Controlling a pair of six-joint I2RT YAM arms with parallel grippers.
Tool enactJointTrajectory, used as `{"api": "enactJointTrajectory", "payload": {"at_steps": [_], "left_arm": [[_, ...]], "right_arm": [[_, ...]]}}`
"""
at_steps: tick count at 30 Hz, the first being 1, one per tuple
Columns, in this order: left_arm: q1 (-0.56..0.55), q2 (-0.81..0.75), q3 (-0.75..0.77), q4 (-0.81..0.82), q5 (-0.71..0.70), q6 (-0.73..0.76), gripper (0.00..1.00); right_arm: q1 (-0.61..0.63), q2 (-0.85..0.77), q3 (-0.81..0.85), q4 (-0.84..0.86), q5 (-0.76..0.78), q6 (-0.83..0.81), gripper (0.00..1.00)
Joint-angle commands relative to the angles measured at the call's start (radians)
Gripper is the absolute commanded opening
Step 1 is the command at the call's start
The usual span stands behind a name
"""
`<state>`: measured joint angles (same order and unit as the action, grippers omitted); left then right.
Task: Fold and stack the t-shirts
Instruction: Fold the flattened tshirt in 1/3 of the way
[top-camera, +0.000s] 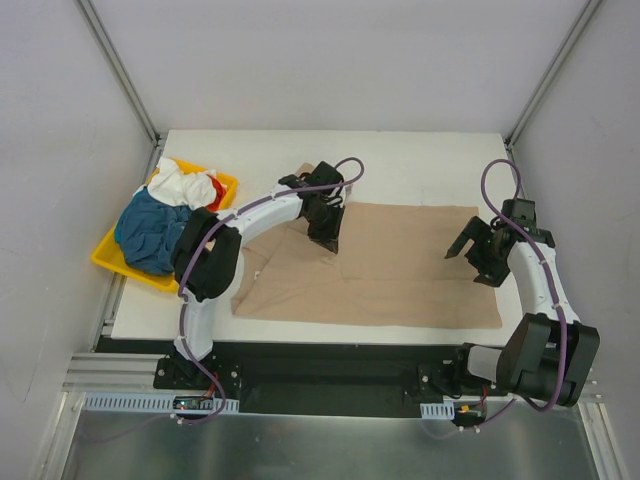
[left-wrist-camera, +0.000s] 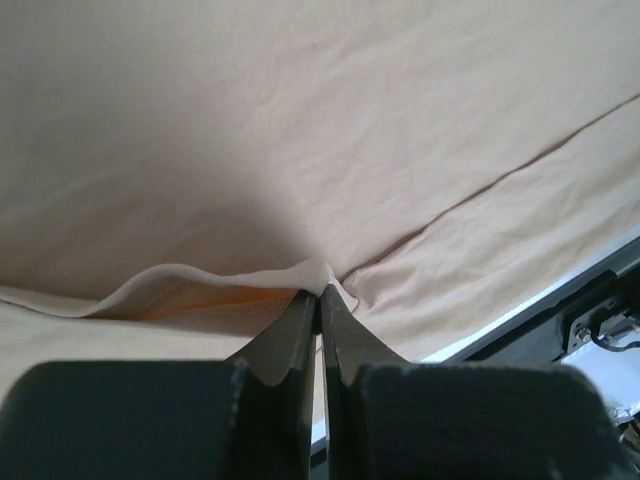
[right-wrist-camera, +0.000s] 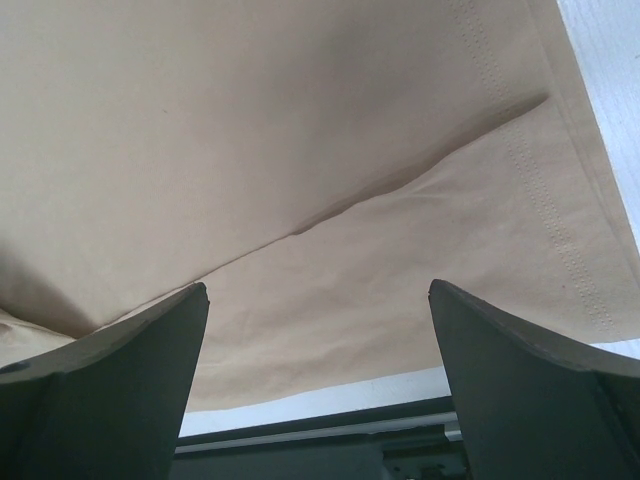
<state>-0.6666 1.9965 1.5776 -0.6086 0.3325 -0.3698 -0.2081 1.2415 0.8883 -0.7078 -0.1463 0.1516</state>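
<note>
Tan t-shirt (top-camera: 400, 270) lies flat across the white table (top-camera: 430, 160), near hem close to the front edge. Right gripper (top-camera: 472, 262) above its right end, fingers wide apart, holding nothing. Left gripper (left-wrist-camera: 320, 293) clamped on a raised fold of tan cloth. Far left: yellow tray (top-camera: 108, 258) holding teal t-shirt (top-camera: 148, 228), white t-shirt (top-camera: 180, 183), red-orange t-shirt (top-camera: 217, 192), bunched

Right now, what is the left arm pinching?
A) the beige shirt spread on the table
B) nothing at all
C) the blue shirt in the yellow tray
A: in the left wrist view, the jaws of the left arm are shut on a raised fold of the beige shirt.
</note>
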Motion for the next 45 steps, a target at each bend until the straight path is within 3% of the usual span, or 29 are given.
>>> {"api": "enactJointTrajectory", "payload": {"at_steps": [1,5,11,12,13,15,19,26,45], "left_arm": [[-0.002,0.056,0.071,-0.006,0.002,0.038,0.03],[-0.002,0.082,0.119,-0.005,0.023,0.054,0.18],[-0.002,0.055,0.119,-0.006,-0.001,0.060,0.56],[-0.002,0.045,0.117,-0.006,-0.010,0.060,0.65],[-0.002,0.038,0.114,-0.006,-0.027,0.058,0.82],[-0.002,0.004,0.104,-0.006,-0.047,0.043,0.98],[-0.002,-0.065,0.065,-0.005,-0.041,0.014,0.99],[0.001,-0.237,-0.154,0.019,-0.142,-0.046,0.99],[0.048,-0.423,-0.688,0.225,-0.144,-0.257,0.99]], "right_arm": [[-0.014,0.004,0.034,0.002,-0.018,-0.020,0.97],[-0.014,0.003,0.034,0.001,-0.021,-0.023,0.97],[-0.014,-0.002,0.035,0.001,-0.030,-0.024,0.97],[-0.014,-0.004,0.035,0.001,-0.030,-0.026,0.97],[-0.014,-0.005,0.035,0.001,-0.032,-0.026,0.97],[-0.014,-0.010,0.035,0.001,-0.035,-0.027,0.97],[-0.014,-0.016,0.032,-0.002,-0.064,-0.038,0.97],[-0.001,-0.020,0.014,-0.002,-0.085,-0.034,0.97],[0.090,0.059,-0.189,0.077,-0.070,0.026,0.97]]}}
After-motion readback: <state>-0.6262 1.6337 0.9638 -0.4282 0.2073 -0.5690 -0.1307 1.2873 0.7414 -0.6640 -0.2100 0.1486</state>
